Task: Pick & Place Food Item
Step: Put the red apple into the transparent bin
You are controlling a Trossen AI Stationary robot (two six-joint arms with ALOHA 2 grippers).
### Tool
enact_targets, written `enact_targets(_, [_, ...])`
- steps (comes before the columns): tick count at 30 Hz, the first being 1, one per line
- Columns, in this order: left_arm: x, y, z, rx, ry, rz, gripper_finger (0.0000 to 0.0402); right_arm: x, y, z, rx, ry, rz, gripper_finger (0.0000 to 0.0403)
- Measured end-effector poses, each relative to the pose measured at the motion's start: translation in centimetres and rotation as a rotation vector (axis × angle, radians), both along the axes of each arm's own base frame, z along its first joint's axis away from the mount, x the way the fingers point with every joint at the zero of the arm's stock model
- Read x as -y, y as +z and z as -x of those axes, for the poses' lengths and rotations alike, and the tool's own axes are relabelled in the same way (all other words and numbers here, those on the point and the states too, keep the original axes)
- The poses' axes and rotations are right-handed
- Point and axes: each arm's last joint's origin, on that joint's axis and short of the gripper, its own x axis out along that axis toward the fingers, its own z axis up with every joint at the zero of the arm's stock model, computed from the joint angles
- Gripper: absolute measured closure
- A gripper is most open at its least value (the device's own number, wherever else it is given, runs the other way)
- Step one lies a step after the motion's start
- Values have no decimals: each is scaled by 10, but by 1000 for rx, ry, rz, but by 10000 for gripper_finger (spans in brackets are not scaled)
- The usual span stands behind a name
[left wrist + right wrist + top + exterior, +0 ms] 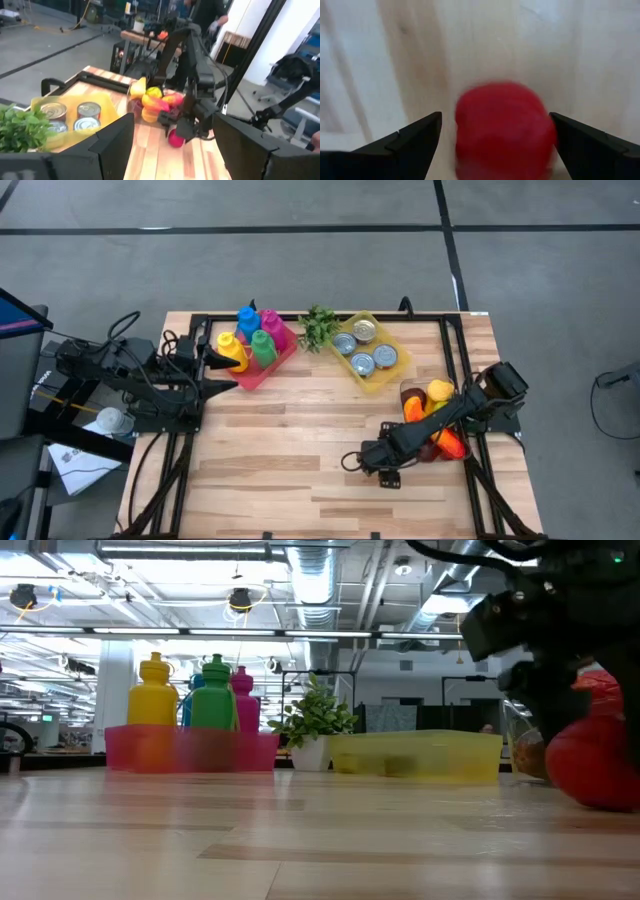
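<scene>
A red rounded food item (505,131) lies on the wooden table, straight under my right gripper (495,117). The right gripper is open and points down, with one finger on either side of the item and a gap only to the left one. The low view shows the item (597,768) resting on the table at the far right, below the dark arm. In the left wrist view it sits as a red ball (175,139) under the right gripper. From above, the right gripper (385,463) hides it. My left gripper (222,370) is closing at the table's left, beside the pink tray.
A clear container of orange, yellow and red food items (436,392) stands under the right arm near the right edge. Toward the far edge are a yellow tray of cans (368,350), a small plant (318,327) and a pink tray of coloured bottles (255,345). Bare wood (280,445) spans the near middle.
</scene>
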Motion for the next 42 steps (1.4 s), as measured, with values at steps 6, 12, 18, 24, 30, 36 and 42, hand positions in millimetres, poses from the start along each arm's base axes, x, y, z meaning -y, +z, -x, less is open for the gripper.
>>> enact_targets(6, [0, -10, 1, -4, -1, -18, 145, -7, -16, 1, 83, -32, -73, 51])
enact_targets(12, [-3, -25, 8, -6, 22, -27, 171, -1, -20, 4, 50, -118, -61, 129])
enact_targets(18, [-7, -51, 19, -15, 55, -13, 218, -3, -18, 5, 34, -118, -76, 142])
enact_targets(24, [-12, -85, 34, -4, 70, 14, 267, -3, 14, -6, 146, -105, -129, 140])
enact_targets(30, [-16, -119, 48, 84, 63, 43, 313, 19, 63, -6, 340, -193, -123, 137])
enact_targets(36, [-14, -157, 42, 163, 27, 24, 371, 43, 116, 1, 623, -286, -144, 135])
enact_targets(42, [-7, -188, 26, 242, -39, 104, 396, 64, 174, 12, 989, -335, -244, 134])
